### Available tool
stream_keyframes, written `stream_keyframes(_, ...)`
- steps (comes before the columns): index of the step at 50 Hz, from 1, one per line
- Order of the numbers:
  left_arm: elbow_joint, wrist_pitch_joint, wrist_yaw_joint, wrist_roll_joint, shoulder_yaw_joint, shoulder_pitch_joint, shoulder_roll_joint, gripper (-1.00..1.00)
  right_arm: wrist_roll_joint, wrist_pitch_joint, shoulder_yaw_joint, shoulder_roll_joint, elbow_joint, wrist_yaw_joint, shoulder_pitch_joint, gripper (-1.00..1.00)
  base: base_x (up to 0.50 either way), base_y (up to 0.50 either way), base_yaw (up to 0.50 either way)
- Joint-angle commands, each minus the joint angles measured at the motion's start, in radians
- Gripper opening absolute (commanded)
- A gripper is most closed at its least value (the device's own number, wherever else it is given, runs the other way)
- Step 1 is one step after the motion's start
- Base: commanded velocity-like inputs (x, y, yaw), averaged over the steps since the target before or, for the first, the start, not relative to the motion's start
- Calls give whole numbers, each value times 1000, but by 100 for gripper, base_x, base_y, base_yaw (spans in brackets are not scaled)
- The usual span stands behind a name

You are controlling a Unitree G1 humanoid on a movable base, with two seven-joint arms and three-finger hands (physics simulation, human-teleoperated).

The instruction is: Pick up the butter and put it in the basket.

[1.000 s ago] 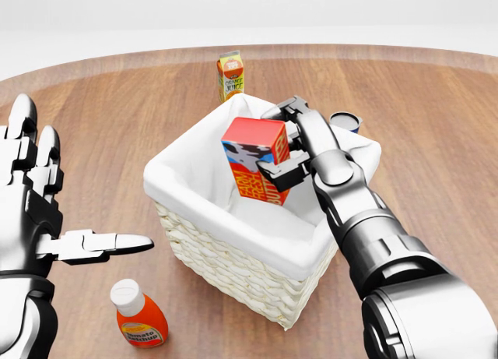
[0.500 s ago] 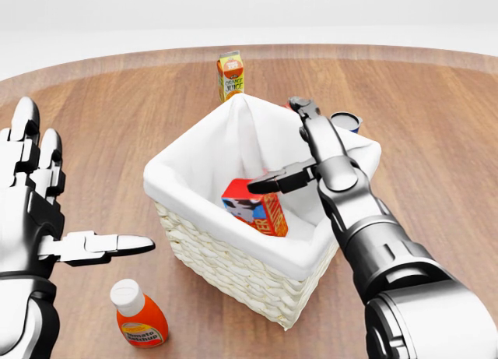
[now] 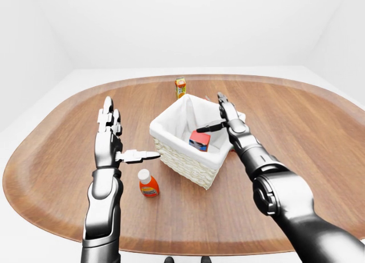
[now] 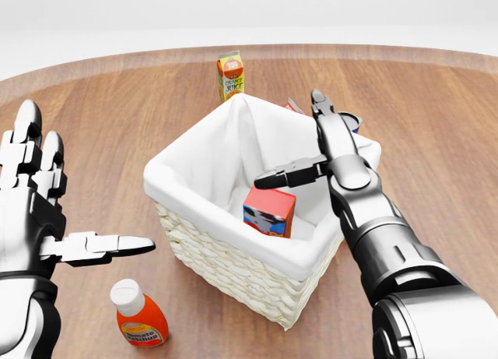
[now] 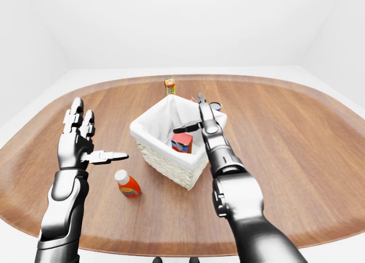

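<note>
Hovering over the basket (image 4: 233,254), our right hand (image 4: 331,153) has fingers spread, empty; the butter (image 4: 269,211) lies inside below it. Our left hand (image 4: 35,211), fingers apart, stands beside.

One basket (image 4: 233,258), one butter box (image 4: 269,210), one juice carton (image 4: 230,75), one ketchup bottle (image 4: 140,316).

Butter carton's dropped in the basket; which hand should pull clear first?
Right: the right hand hangs open over the white-lined wicker basket above the red butter carton. The left hand is already off to the side.
</note>
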Motion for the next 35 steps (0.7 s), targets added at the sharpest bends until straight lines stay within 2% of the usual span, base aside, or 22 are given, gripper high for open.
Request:
stream_keyframes(1, -3, 0, 1, -1, 2, -3, 2, 100, 134, 0, -9, -13, -77, 24, 51, 100, 0, 0, 0)
stream_keyframes(8, -24, 0, 1, 5, -1, 0, 1, 100, 220, 0, 28, -2, -266, 42, 190, 100, 0, 0, 0)
stream_keyframes(23, -34, 0, 0, 9, -3, -10, 0, 100, 293, 0, 62, 46, -882, 45, 564, 100, 0, 0, 0)
stream_keyframes(29, -41, 0, 1, 10, -5, -10, 0, 100, 306, 0, 63, 62, -1011, 51, 669, 100, 0, 0, 0)
stream_keyframes(35, -41, 0, 2, 11, -9, -10, -2, 100, 310, 0, 59, 67, -1008, 59, 714, 100, 0, 0, 0)
